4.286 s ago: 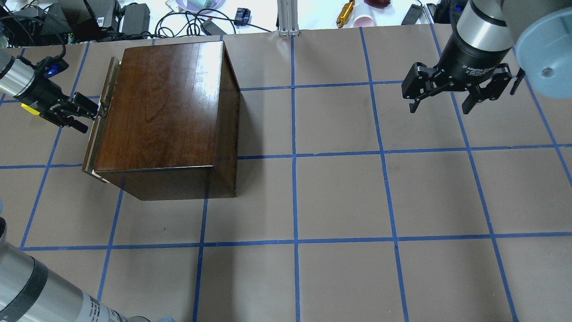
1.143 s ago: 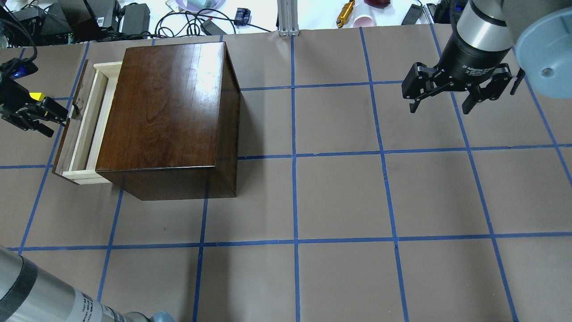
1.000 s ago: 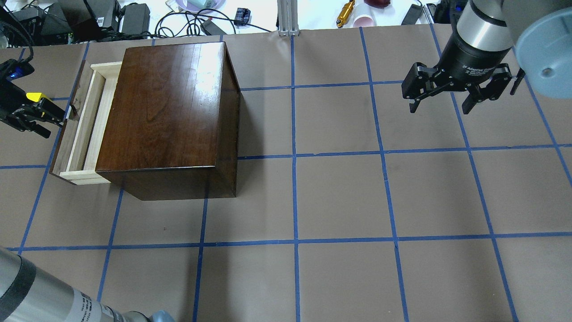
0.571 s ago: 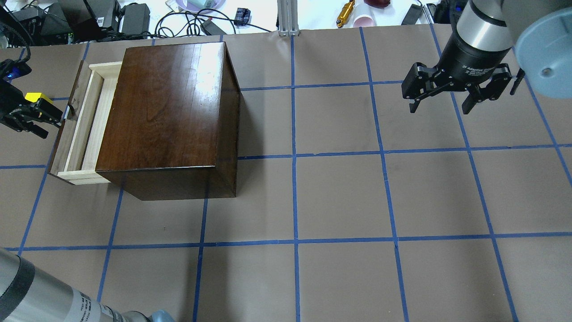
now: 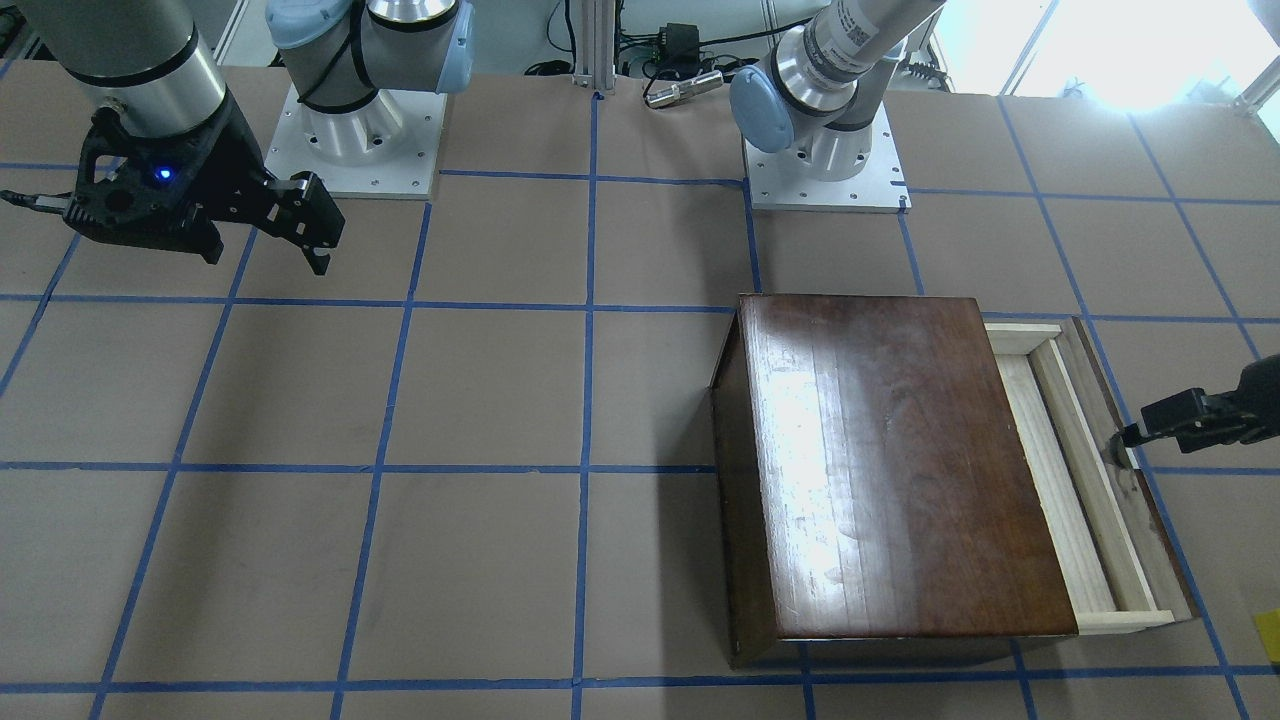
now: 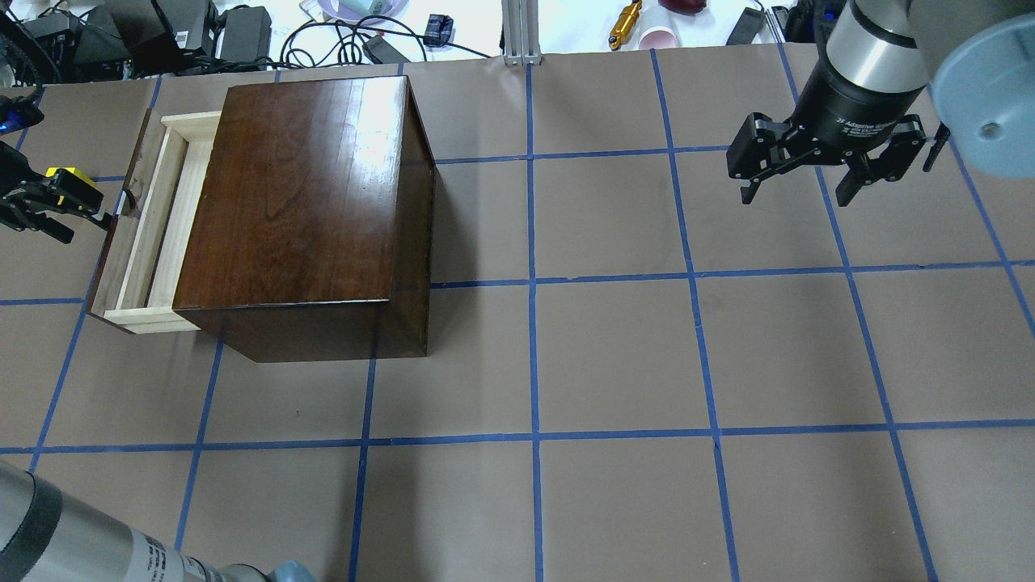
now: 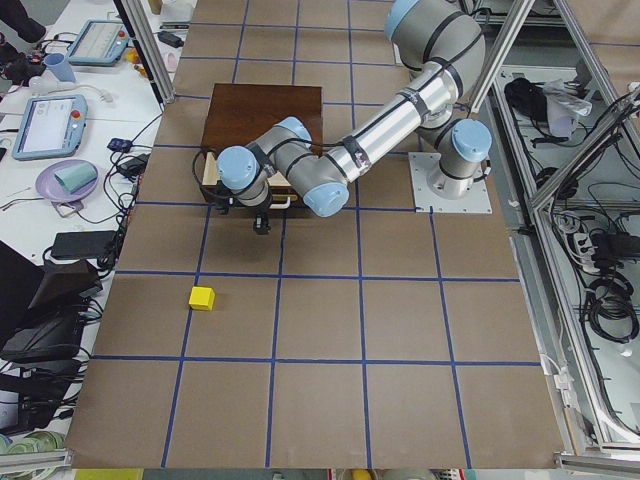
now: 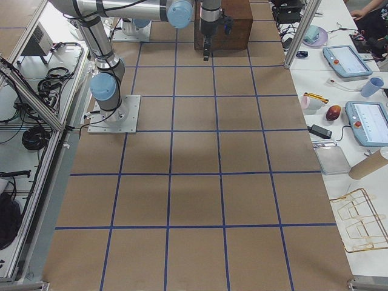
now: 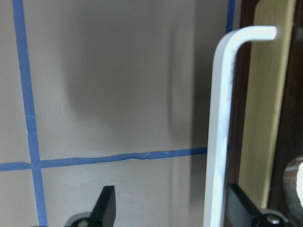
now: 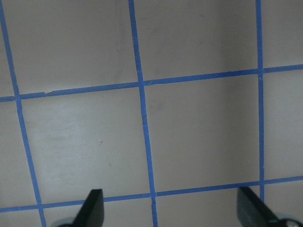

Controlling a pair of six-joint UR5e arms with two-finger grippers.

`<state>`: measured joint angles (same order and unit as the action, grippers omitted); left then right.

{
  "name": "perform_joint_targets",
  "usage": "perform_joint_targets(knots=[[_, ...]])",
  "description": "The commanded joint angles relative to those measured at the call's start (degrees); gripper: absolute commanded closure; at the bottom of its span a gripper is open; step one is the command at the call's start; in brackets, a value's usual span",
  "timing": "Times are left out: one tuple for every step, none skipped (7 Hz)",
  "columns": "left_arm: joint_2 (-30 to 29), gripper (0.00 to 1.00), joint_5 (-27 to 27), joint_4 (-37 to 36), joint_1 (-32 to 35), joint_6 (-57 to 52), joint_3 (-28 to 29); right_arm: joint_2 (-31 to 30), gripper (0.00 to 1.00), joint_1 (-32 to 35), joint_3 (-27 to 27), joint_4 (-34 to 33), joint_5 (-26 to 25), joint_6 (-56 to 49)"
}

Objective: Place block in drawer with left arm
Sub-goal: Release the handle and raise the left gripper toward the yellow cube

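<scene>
Well apart from the pulled-out drawer (image 6: 154,218), yellow block (image 7: 202,298) on the worktop (image 7: 320,320); left claw (image 9: 171,210) released and splayed, just beside the drawer's white handle (image 9: 218,118); right claw (image 6: 795,198) likewise released, far from drawer.

The drawer (image 6: 146,222), pale raw wood behind a dark brown front, stands partly out of the box (image 6: 299,210), with its pale floor showing. The block (image 7: 202,298), a small bright yellow cube, sits flat on the tabletop (image 7: 320,320) on the drawer side of the box, well apart from the drawer's front. The left arm (image 7: 385,128) reaches low past that side. Its end effector (image 9: 173,210) has its fingers spread, just off the drawer's white handle (image 9: 218,118).
</scene>
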<state>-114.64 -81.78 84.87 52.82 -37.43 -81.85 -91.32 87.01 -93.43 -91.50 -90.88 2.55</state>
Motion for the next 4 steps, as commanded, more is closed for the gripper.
perform_joint_targets(knots=[[3.97,0.11,-0.22,3.09,0.70,0.52,-0.16,0.00,0.00,0.00,0.00,0.00,-0.09,0.00],[5.99,0.11,-1.18,4.15,0.71,0.52,-0.33,0.00,0.00,0.00,0.00,0.00,0.00,0.00],[6.36,0.11,-3.02,2.77,0.19,0.34,0.02,0.00,0.00,0.00,0.00,0.00,0.00,0.00],[4.80,0.11,-3.82,-3.51,-0.25,0.17,0.54,0.00,0.00,0.00,0.00,0.00,-0.09,0.00]])
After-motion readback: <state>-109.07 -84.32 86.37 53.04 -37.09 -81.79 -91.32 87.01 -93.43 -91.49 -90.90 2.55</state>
